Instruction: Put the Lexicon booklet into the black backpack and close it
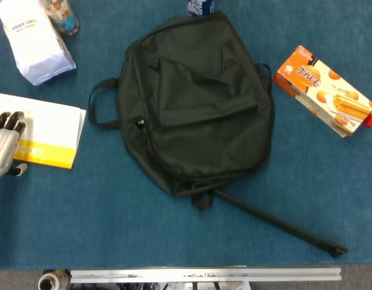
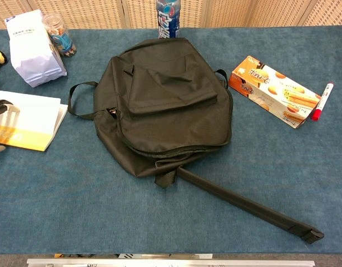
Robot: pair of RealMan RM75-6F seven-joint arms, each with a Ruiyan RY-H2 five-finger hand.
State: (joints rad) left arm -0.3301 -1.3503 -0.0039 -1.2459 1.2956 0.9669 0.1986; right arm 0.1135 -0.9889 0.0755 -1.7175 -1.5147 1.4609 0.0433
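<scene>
- Booklet (image 1: 43,130): white with a yellow band, it lies flat on the blue tabletop (image 1: 173,229) at the far left, directly under the fingers (image 1: 10,124) of the left hand (image 1: 5,145).
- Left hand: it rests on the booklet's near-left corner, dark fingertips lying side by side on the cover. Whether anything is tucked under the edge for a pinch I cannot tell, since the hand is cut off by the frame in both views. It looks like a press or first contact, not a lift.
- Right hand: not visible in either view.
- Backpack (image 1: 198,103): black, lying flat well to the right of the fingers, front pocket up, its carry loop (image 1: 101,99) pointing toward the booklet and a long strap (image 1: 276,223) trailing off to the near right. The main zipper seems to be closed or nearly so; the dark fabric hides the detail.
- Step in hand, as I judge it: the very start, securing the booklet. Nothing is in the bag yet.
- Next move calls for: a firm hold on the thin booklet, probably by sliding it or prying an edge up, and an opened bag mouth, which likely needs the other hand to pin the fabric.
- Beyond the fingers stands a white bag (image 1: 37,45); far right of the backpack lies an orange biscuit box (image 1: 322,90).
</scene>
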